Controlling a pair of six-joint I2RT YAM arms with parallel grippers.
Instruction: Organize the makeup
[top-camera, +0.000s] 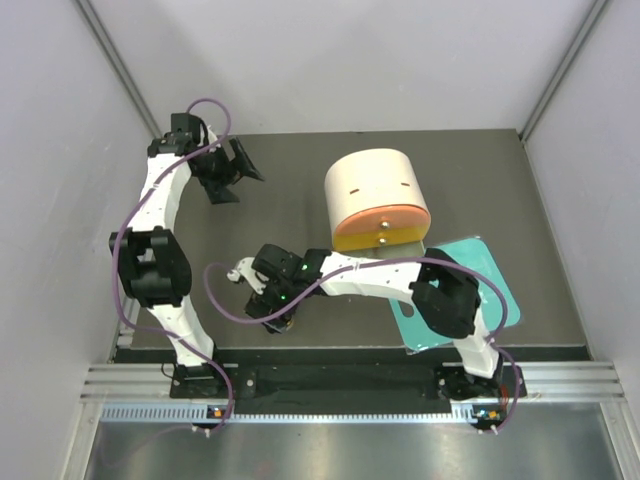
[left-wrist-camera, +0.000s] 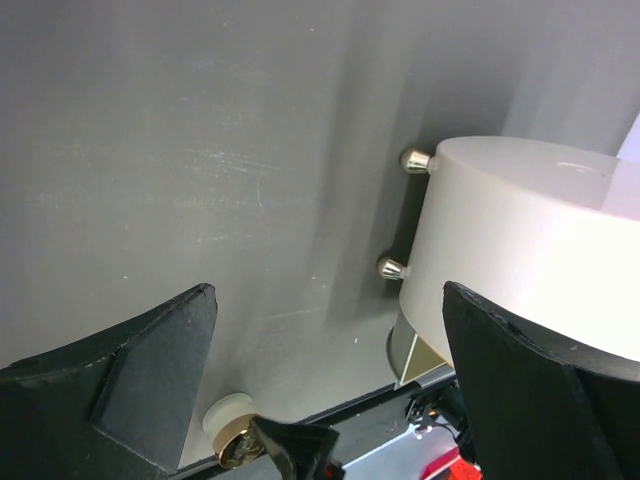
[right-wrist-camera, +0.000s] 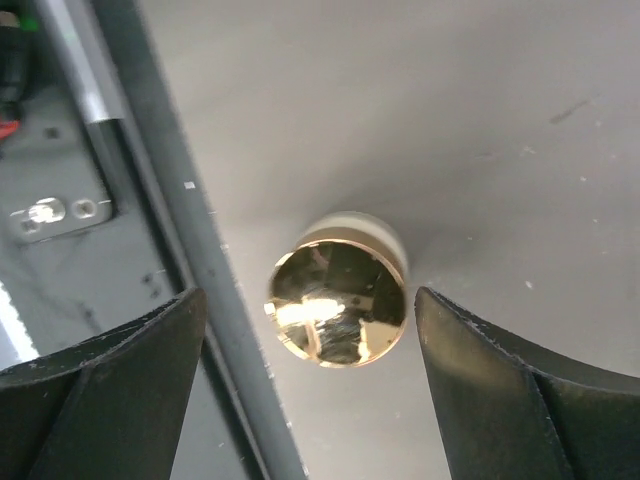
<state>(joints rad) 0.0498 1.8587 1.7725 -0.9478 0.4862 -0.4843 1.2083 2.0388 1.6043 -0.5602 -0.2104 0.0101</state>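
Quick one from us: our right end effector (right-wrist-camera: 310, 305) hangs straight over a little round gold-topped makeup jar (right-wrist-camera: 338, 300). The jaws are spread wide with one finger either side and neither seems to press on it, so it has hold of nothing. The jar stands upright on the worktop (top-camera: 300, 160), just beside the dark strip (right-wrist-camera: 190, 250) along the near edge. It's well apart from the big cream-and-orange box (top-camera: 375, 195) and the teal board (top-camera: 490, 275). Our left end effector (left-wrist-camera: 328, 295) is up at the far left, also fully spread and empty, so it's out of the way.

We reckon the step in hand is the pick on that jar. How we'd do it:

- In the wrist view the jar sits much nearer the finger on the picture's right. We'd shift sideways to centre it, or that finger lands first and shoves it.
- Come down far enough to grip the pale body under the lid. The shiny top looks slippery.
- Close slowly, because round things like to squirt out.
- Mind the finger on the edge side so it doesn't catch the strip.

We can't spot the other makeup in these views, so where the jar goes is a guess. Probably the box.
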